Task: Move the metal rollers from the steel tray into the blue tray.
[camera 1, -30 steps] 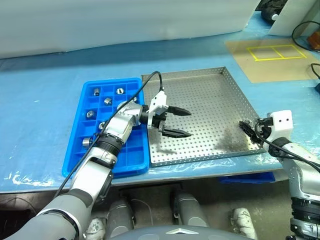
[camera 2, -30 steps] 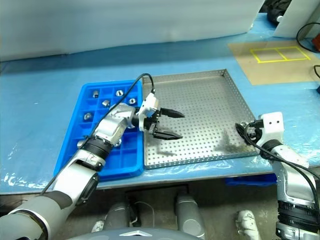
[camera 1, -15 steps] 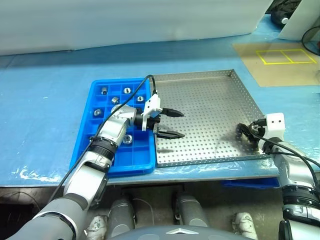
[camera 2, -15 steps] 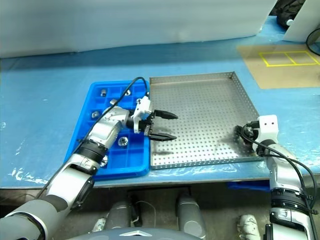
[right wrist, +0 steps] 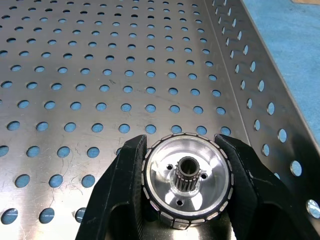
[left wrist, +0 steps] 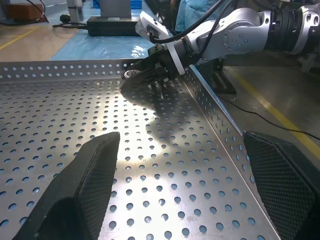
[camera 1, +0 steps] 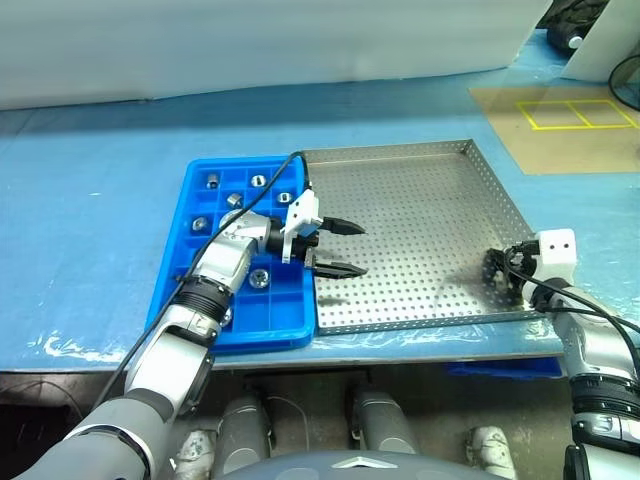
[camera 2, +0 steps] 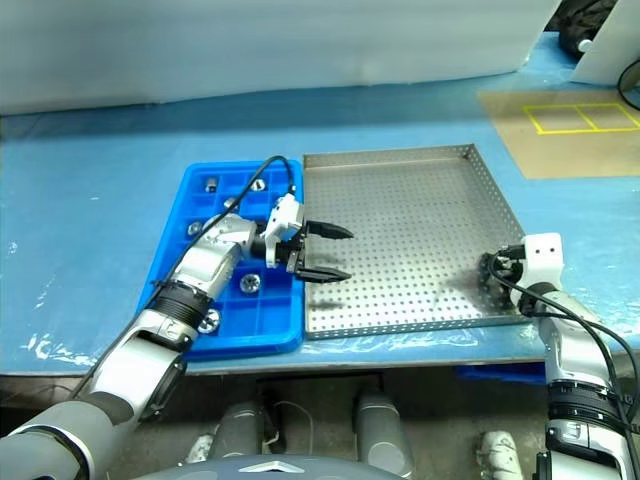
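One metal roller (right wrist: 187, 187) sits clamped between the right tool (camera 1: 497, 272) fingers at the steel tray (camera 1: 420, 190) near-right corner. Several rollers (camera 1: 257, 181) already occupy blue tray (camera 1: 190, 195) compartments; this one remains to be carried over. Left tool (camera 1: 340, 248) hovers spread, empty. Versus the earlier frame, the right tool has lowered and closed

Left fingers (camera 1: 335, 247) apart — right fingers (right wrist: 127, 187) clamped

The right claw (camera 1: 497, 274) partly hides its roller (right wrist: 187, 182) in the eye views.
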Motion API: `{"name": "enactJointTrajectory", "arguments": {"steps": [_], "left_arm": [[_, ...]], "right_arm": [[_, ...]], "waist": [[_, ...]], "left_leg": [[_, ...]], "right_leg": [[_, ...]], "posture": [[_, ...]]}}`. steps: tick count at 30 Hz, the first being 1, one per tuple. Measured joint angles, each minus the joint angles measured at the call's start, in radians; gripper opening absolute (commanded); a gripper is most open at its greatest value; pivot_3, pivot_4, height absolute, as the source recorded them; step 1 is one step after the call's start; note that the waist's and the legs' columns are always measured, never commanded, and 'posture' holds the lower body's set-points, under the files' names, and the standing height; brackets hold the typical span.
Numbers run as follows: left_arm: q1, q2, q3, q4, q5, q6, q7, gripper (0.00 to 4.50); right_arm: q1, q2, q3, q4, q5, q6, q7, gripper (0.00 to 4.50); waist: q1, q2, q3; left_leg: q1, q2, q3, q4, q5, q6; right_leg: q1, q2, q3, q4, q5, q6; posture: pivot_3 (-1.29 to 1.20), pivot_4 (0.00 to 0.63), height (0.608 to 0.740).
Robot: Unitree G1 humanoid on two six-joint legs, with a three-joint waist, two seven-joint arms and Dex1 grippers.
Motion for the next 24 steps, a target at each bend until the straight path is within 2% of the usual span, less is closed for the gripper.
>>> {"name": "enactJointTrajectory", "arguments": {"steps": [5,9,12,15,20,24], "left_arm": [[0.004,0.028,0.0,-0.029,-0.003,0.016,-0.016,4.14],[0.008,0.101,0.007,-0.065,-0.018,0.05,-0.046,4.14],[0.009,0.175,0.041,-0.093,-0.022,0.062,-0.058,4.14],[0.008,0.202,0.061,-0.097,-0.023,0.064,-0.057,4.14],[0.027,0.298,0.094,-0.123,-0.022,0.072,-0.051,4.14],[0.134,0.36,0.138,-0.289,-0.063,0.16,-0.018,4.14]], "right_arm": [[-0.01,0.0,0.022,-0.014,-0.009,0.008,-0.01,1.67],[-0.029,0.005,0.077,-0.063,-0.031,0.016,-0.012,1.67],[-0.108,0.027,0.14,-0.177,-0.035,0.023,0.005,1.67],[-0.188,0.04,0.185,-0.247,-0.034,0.034,0.026,1.67],[-0.282,0.093,0.312,-0.279,-0.003,0.089,0.147,1.67],[-0.299,0.102,0.449,-0.341,0.04,0.131,0.319,1.67]], "waist": [[-0.002,0.0,0.0],[-0.009,0.001,0.0],[-0.021,0.002,0.001],[-0.015,0.002,0.001],[0.005,0.001,0.001],[0.043,0.002,0.001]], "left_leg": [[0.0,0.001,0.0,0.0,0.0,-0.001],[-0.001,0.002,-0.001,-0.002,0.001,-0.002],[-0.004,0.002,-0.001,-0.003,0.002,-0.003],[-0.004,0.003,-0.001,-0.003,0.002,-0.003],[-0.004,0.004,-0.001,-0.005,0.002,-0.003],[-0.005,0.006,-0.001,-0.006,0.002,-0.003]], "right_leg": [[-0.001,0.0,0.0,0.0,0.0,0.0],[-0.005,0.001,0.001,0.002,0.0,0.0],[-0.012,0.001,0.004,0.007,0.0,0.001],[-0.012,0.002,0.003,0.007,0.0,0.001],[-0.013,0.002,0.003,0.006,0.0,0.001],[-0.014,0.002,0.0,0.007,0.0,0.0]], "posture": [[-0.46,0.15,0.74],[-0.42,0.15,0.74],[-0.38,0.15,0.74],[-0.34,0.15,0.74],[-0.2,0.15,0.74],[-0.1,0.15,0.74]]}}
